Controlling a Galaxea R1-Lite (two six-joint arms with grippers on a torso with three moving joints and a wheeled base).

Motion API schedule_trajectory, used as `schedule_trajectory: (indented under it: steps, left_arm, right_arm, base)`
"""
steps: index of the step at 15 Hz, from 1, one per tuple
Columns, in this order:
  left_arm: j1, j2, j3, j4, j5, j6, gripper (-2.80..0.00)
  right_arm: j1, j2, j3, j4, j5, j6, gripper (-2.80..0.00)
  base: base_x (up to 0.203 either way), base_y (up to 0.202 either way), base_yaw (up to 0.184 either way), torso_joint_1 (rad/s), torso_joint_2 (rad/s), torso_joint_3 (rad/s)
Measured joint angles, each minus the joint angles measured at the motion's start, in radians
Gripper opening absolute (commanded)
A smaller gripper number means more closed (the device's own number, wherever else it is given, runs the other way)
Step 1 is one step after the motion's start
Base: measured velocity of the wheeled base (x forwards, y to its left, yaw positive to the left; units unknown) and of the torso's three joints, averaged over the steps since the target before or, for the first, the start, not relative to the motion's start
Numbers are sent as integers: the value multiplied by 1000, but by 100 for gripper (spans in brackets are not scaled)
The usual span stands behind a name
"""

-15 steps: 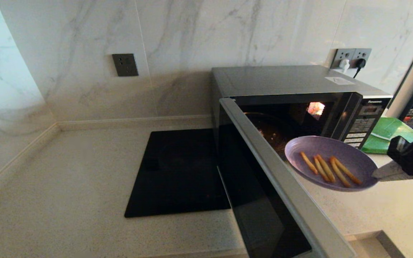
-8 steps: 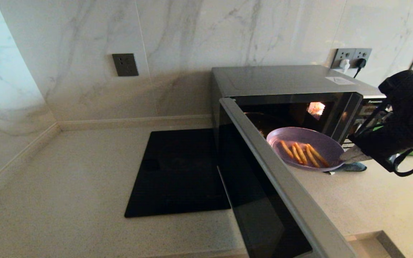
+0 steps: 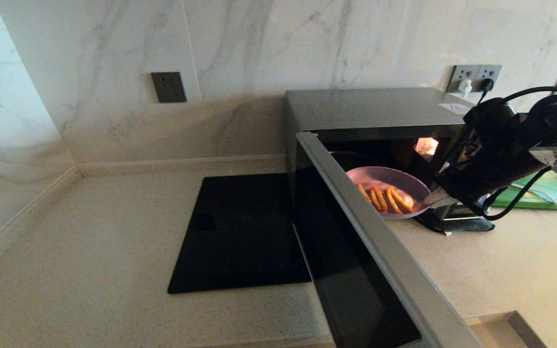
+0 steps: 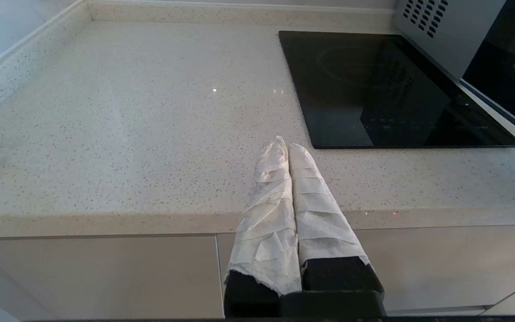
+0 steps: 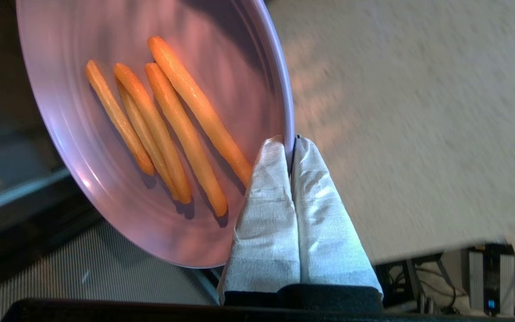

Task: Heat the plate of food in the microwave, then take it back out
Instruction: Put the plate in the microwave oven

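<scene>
While the right end effector (image 3: 434, 199) pinches the rim of the plate of food (image 3: 387, 191), the plate hangs at the open microwave (image 3: 380, 113) mouth, seemingly not yet set down; heating and retrieval remain. The left end effector (image 4: 288, 150), pressed together, idles beside the counter (image 4: 128, 134).

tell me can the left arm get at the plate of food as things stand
Probably not: the left gripper is parked at the counter edge, and the open microwave door stands between it and the plate of food.
</scene>
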Motion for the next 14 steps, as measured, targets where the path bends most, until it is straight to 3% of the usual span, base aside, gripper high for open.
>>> schedule_trajectory:
  steps: [6, 14]
  left_arm:
    - [0, 0, 0, 0, 0, 0, -280]
    - [0, 0, 0, 0, 0, 0, -280]
  right_arm:
    - [30, 127, -144, -11, 0, -2, -280]
    - [40, 200, -163, -102, -1, -2, -280]
  base:
    - [0, 0, 0, 0, 0, 0]
    - [0, 0, 0, 0, 0, 0]
